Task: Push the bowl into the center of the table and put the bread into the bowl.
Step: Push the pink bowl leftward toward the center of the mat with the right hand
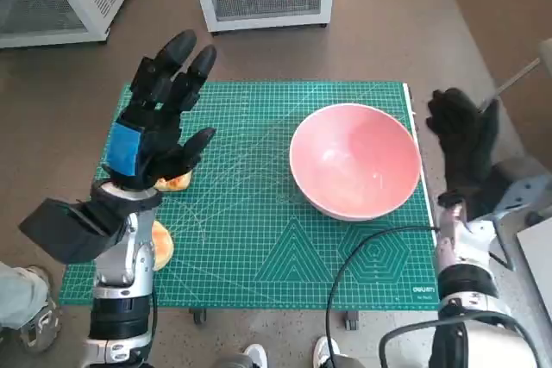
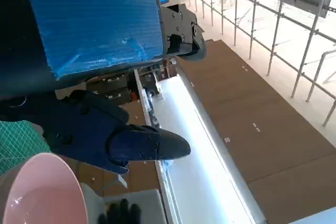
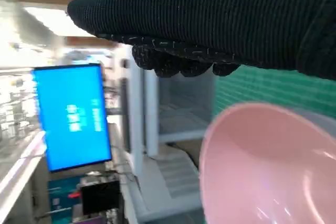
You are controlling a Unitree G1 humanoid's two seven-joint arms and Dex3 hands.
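Bowl: the pink bowl [image 1: 355, 161] stands on the right part of the green mat [image 1: 259, 239], near its right edge
Bread: one piece [image 1: 175, 182] lies by the mat's left side, partly hidden under the left hand [image 1: 155, 131] — another piece [image 1: 161, 246] is beside the left forearm
Left hand: raised, fingers spread, grasping nothing
Right hand: the gloved hand [image 1: 463, 140] is just beside the bowl — fingers apart, holding nothing

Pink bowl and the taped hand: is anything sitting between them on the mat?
No. In the head view only bare green mat separates the left hand from the bowl.
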